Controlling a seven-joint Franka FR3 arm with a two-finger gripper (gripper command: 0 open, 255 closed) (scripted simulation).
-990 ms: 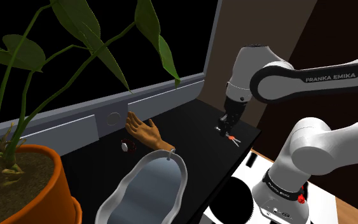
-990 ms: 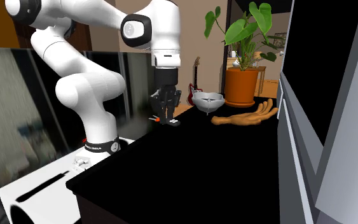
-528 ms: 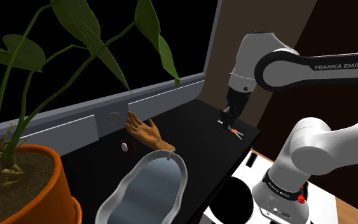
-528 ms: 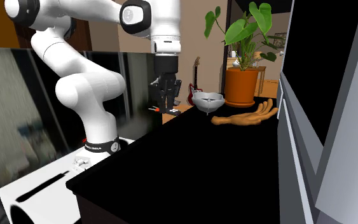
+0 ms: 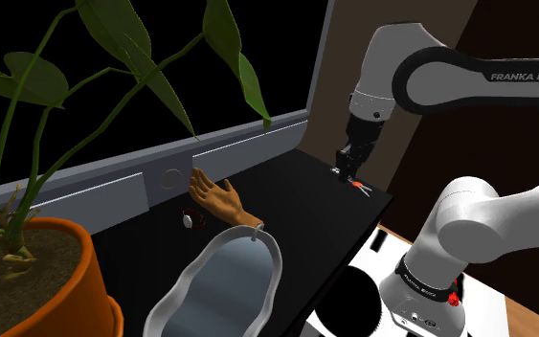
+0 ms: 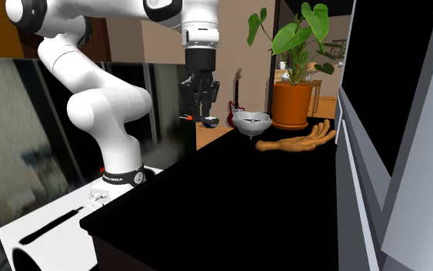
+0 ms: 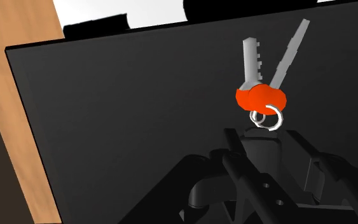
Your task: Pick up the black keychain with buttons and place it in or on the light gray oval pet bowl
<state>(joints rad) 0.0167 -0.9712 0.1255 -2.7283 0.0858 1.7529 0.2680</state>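
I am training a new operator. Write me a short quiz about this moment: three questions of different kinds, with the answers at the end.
1. True or false: the hand is shut on the keychain and holds it off the black table.
2. What colour are the heads of the two keys? A) blue B) orange-red C) green
3. Short answer: does the keychain lie in the grey pet bowl?

Key: 1 true; 2 B; 3 no, the bowl stands apart from the hand, beside the orange plant pot.
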